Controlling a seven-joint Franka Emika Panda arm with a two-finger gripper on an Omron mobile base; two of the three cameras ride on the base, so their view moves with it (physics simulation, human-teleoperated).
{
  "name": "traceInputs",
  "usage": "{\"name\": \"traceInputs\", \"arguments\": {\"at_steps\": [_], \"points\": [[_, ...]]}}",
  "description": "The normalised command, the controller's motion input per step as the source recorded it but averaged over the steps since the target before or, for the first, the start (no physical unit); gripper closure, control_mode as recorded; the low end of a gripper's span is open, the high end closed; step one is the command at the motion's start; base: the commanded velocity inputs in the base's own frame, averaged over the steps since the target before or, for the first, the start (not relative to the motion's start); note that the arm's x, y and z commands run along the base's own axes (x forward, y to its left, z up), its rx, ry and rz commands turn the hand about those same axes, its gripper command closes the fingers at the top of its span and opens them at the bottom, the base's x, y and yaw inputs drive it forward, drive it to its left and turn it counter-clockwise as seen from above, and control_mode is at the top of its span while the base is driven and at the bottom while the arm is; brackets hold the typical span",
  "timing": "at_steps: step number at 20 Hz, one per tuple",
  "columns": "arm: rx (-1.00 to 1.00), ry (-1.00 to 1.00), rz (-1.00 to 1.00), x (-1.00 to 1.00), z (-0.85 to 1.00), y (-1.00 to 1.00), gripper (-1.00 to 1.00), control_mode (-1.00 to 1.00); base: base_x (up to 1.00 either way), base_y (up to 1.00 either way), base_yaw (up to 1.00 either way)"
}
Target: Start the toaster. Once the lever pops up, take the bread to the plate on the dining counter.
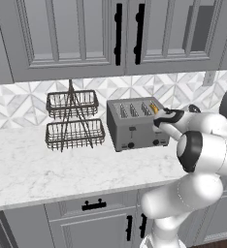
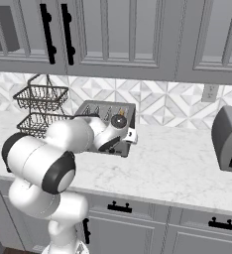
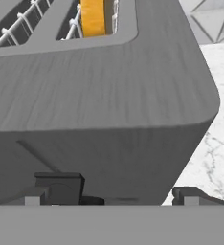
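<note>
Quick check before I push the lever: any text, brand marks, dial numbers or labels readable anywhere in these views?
None can be read.
Toaster: plain grey body, black knobs, no print in any view.
Dark appliance at the right: no markings.
Wall outlet: blank.

Toaster [image 3: 104,110] cut off by hand view's left and top edges; right front corner alone whole. Bread [image 3: 93,16] sunk in slot nearest that corner, golden edge showing, rest hidden, top cropped by frame. Toaster's right front [image 1: 137,131] in left base view covered by arm; lever there hidden. In right base view toaster [image 2: 105,111] mostly behind arm; knobs, levers unseen. Gripper fingertips [image 3: 109,196] barely above grey band.
</note>
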Motion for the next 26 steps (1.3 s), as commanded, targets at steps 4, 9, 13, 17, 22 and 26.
{"name": "traceInputs", "arguments": {"at_steps": [4, 9, 13, 17, 22, 26], "points": [[0.00, 0.00, 0.00, 0.00, -0.14, 0.00, -1.00, -1.00, 0.00, 0.00, 0.00], [0.00, 0.00, 0.00, 0.00, -0.19, 0.00, -1.00, -1.00, 0.00, 0.00, 0.00], [0.00, 0.00, 0.00, 0.00, -0.20, 0.00, -1.00, -1.00, 0.00, 0.00, 0.00], [0.00, 0.00, 0.00, 0.00, -0.20, 0.00, -1.00, -1.00, 0.00, 0.00, 0.00], [0.00, 0.00, 0.00, 0.00, 0.00, 0.00, -1.00, -1.00, 0.00, 0.00, 0.00], [0.00, 0.00, 0.00, -0.14, 0.01, 0.00, -1.00, -1.00, 0.00, 0.00, 0.00]]}}
